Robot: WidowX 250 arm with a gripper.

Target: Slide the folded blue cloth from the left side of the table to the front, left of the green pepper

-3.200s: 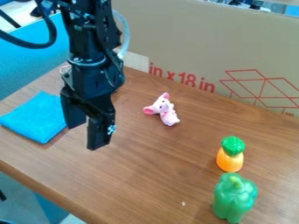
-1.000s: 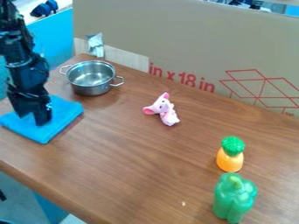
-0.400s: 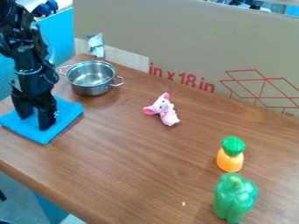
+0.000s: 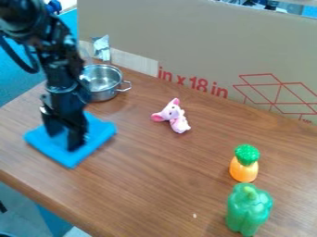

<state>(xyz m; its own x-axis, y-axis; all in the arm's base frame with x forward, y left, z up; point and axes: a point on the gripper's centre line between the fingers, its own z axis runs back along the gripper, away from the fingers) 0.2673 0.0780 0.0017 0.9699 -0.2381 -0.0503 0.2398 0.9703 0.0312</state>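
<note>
The black gripper is at the left of the table, pointing down onto the folded blue cloth. Its two fingers stand apart, with blue fabric showing between them, and their tips rest on or just over the cloth. Behind the gripper is a silver metal pot, its left part hidden by the arm. To the right of the gripper a pink and white plush toy lies on the wooden table.
An orange toy with a green top stands at the right, behind a green toy pepper. A large cardboard panel borders the back of the table. A small silvery packet stands behind the pot.
The gripper first went left to the cloth. Since then it has moved right and toward the camera, and the cloth has slid along with it. The other objects have stayed put.
</note>
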